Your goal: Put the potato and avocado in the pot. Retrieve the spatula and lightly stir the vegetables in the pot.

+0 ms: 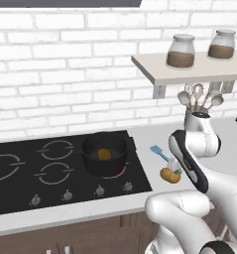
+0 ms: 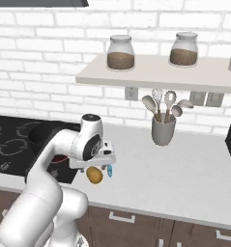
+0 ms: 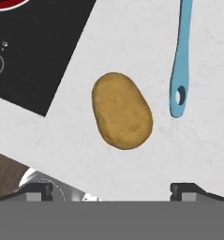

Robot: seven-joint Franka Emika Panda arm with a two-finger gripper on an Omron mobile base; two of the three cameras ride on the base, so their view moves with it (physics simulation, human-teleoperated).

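Directly below the robot's tool (image 3: 111, 190), whose fingers stand wide apart and empty, a brown oval potato (image 3: 121, 111) lies on the white stone desk (image 3: 132, 42), just beside a teal-blue spatula (image 3: 180, 61). Lined up this way, the tool looks set to descend on the potato. Left of it, the squat black pot (image 1: 104, 155) waits on the stove, already holding one yellow-orange piece (image 1: 104, 154).

the left base view looks from behind the arm's left, forward and down across the stovetop (image 1: 65, 168) toward the brick wall. the right base view looks from behind its right, over the grey counter (image 2: 184, 169) toward the same wall. both take in the shelf (image 1: 189, 72) and utensil holder (image 2: 163, 130). the hand view looks close and straight down on the potato (image 3: 121, 111) beside the stovetop's corner.
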